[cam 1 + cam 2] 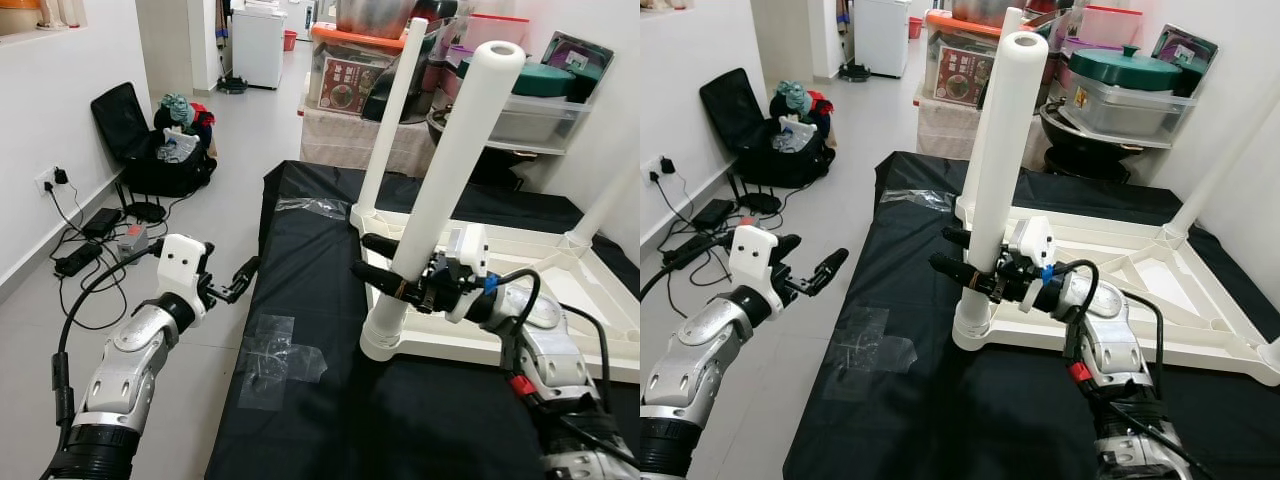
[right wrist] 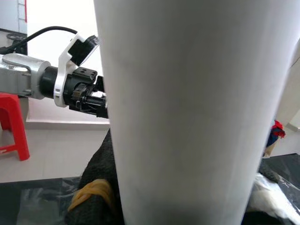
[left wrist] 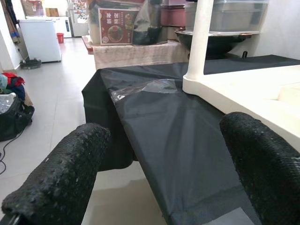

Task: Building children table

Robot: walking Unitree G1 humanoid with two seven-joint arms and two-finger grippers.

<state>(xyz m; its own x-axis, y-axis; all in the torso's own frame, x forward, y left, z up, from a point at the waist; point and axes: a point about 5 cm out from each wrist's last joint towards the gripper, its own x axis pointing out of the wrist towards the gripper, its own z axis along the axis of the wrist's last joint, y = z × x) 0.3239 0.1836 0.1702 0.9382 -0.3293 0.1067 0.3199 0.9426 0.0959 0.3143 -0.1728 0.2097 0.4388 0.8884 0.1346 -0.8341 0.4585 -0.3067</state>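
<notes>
White plastic table leg (image 1: pixel 440 190) leans in its socket at the upturned white tabletop's (image 1: pixel 600 290) near-left corner, right gripper (image 1: pixel 385 262) clamped round it; may cant and jam. Left gripper (image 1: pixel 240 278) open, off the black cloth's (image 1: pixel 300 330) left edge.

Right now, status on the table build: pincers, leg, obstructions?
Right pincer shut on near table leg, leg standing in corner socket of upturned tabletop. Left pincer open, off the black cloth. Nothing obstructing.

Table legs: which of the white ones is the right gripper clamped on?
The near-corner leg, closest to the camera and leaning slightly. The right gripper grips it low on the shaft. The far leg behind it stands untouched.
</notes>
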